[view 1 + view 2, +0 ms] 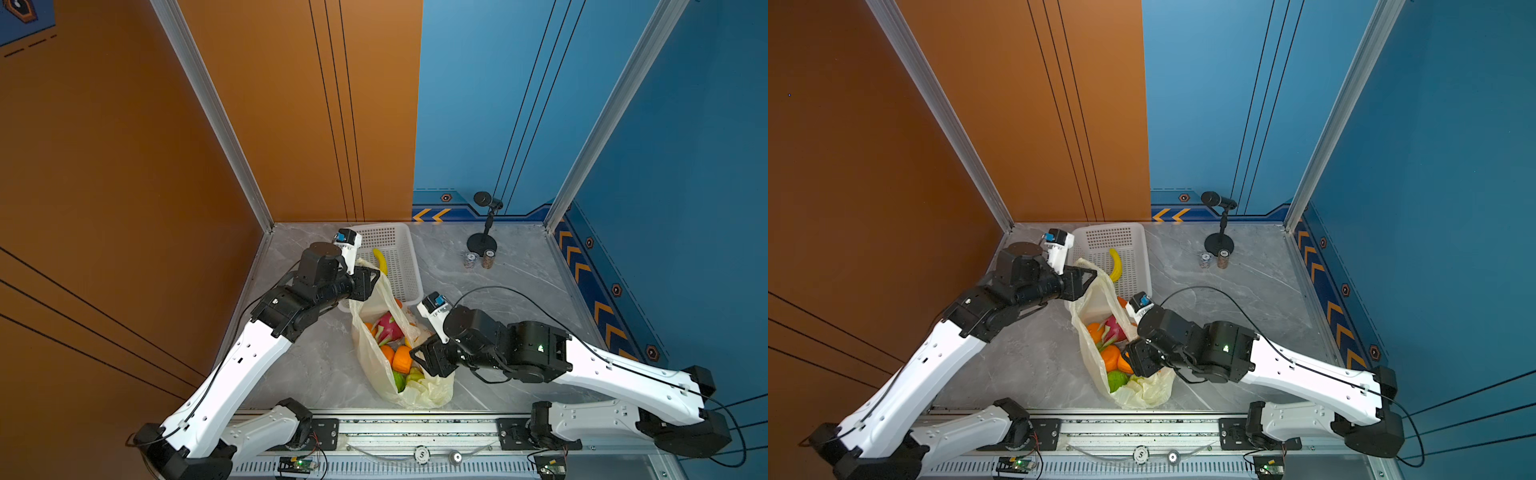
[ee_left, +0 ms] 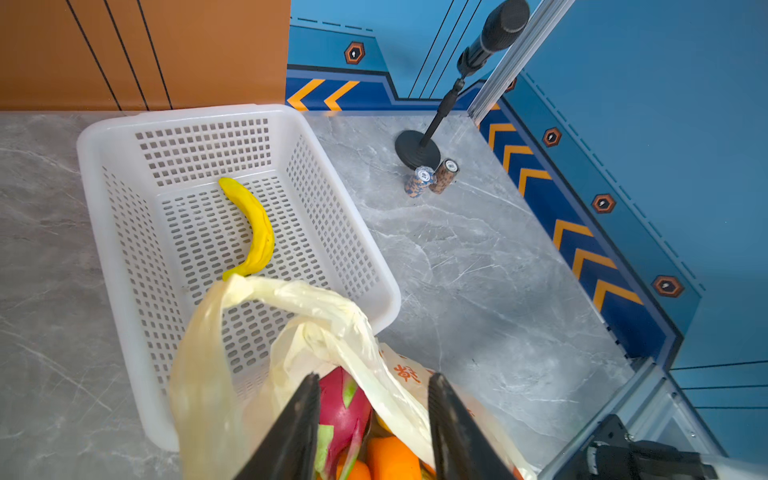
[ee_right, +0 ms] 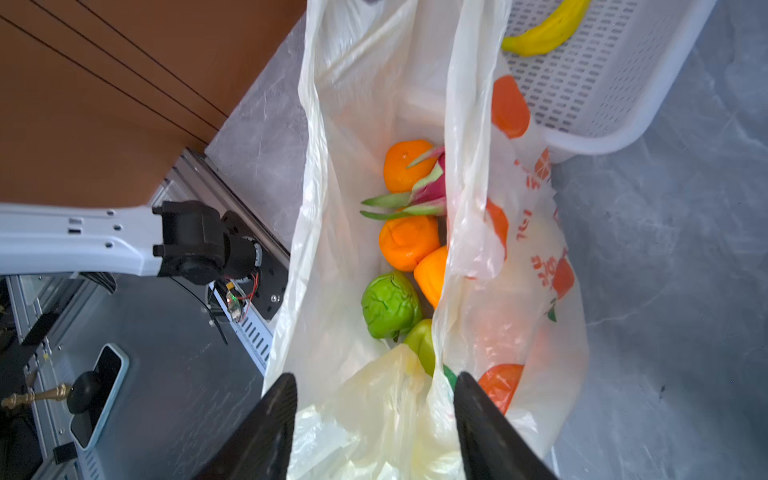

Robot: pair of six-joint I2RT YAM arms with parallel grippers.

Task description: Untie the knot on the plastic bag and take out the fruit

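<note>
Left gripper (image 2: 374, 376): jaws partly apart and closed on nothing. A band of the plastic bag (image 2: 208, 374) runs through the gap without being pinched, and the dragon fruit (image 2: 345, 407) shows between the fingers.

Right gripper (image 3: 375, 375): jaws wider apart, also holding nothing. They straddle crumpled plastic at the bag's rim, and one fingertip (image 3: 463, 384) sits just beside the printed wall.

In both top views the bag lies on the marble table (image 1: 316, 365) between the arms. The left gripper (image 1: 370, 280) is at its far end and the right gripper (image 1: 419, 353) at its right side.

Bag: thin, pale yellow, translucent, with orange prints. Its mouth stands open and one handle loop (image 2: 291, 291) stands up, slack.

Fruit inside: three oranges (image 3: 409, 243), the magenta dragon fruit with green tips, and two green fruits (image 3: 390, 305). The printed wall (image 3: 469, 208) drapes over part of the dragon fruit and the nearest orange.

Around it: the white perforated basket (image 2: 104, 137) touches the bag's far end and holds a banana (image 2: 257, 228). A microphone stand (image 2: 417, 149) and two small chip stacks (image 2: 432, 178) stand well apart, towards the back wall.
</note>
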